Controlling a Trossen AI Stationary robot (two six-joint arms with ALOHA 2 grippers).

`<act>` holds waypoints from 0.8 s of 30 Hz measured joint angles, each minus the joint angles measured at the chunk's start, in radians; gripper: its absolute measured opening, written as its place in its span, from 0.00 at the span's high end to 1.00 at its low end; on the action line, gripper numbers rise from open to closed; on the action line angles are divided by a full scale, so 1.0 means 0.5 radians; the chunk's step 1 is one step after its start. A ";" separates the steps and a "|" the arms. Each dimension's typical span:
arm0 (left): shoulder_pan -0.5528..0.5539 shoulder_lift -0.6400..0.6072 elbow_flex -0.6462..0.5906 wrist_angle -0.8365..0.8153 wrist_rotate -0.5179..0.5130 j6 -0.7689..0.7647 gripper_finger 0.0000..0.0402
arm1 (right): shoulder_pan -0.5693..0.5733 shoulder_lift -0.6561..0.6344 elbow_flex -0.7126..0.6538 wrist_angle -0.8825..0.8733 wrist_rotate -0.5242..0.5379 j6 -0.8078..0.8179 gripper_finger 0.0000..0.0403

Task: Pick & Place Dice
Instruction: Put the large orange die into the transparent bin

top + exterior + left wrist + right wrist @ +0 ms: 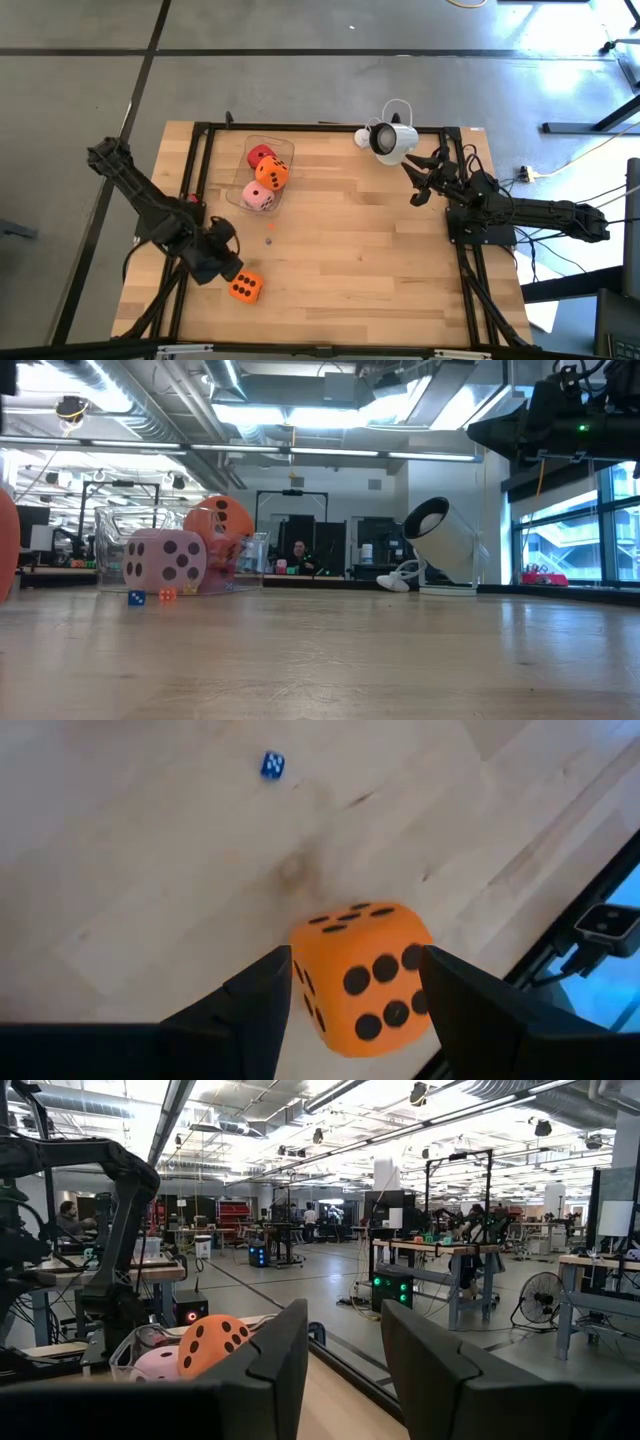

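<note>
Tabletop (150, 870): orange die (365, 975) below left gripper (355, 995) fingers.

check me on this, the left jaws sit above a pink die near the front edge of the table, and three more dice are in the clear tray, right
One thing is off: the die below the left gripper's jaws is orange, not pink, as the left wrist view shows. The rest holds: in the high view it sits near the table's front edge, and the red, orange and pink dice are in the clear tray.

Matt wooden table (360, 250); soft foam-like dice (365, 975).
</note>
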 joint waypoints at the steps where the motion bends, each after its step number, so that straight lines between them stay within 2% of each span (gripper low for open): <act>1: -0.037 -0.001 -0.012 0.005 -0.018 -0.045 0.46 | 0.000 0.000 0.000 0.000 0.000 0.000 0.68; 8: -0.249 -0.017 -0.162 0.175 -0.176 -0.294 0.46 | 0.000 0.000 0.000 -0.001 0.000 0.000 0.68; 24: -0.519 -0.085 -0.612 0.843 -0.345 -0.457 0.46 | 0.000 0.000 0.000 -0.002 0.000 0.000 0.68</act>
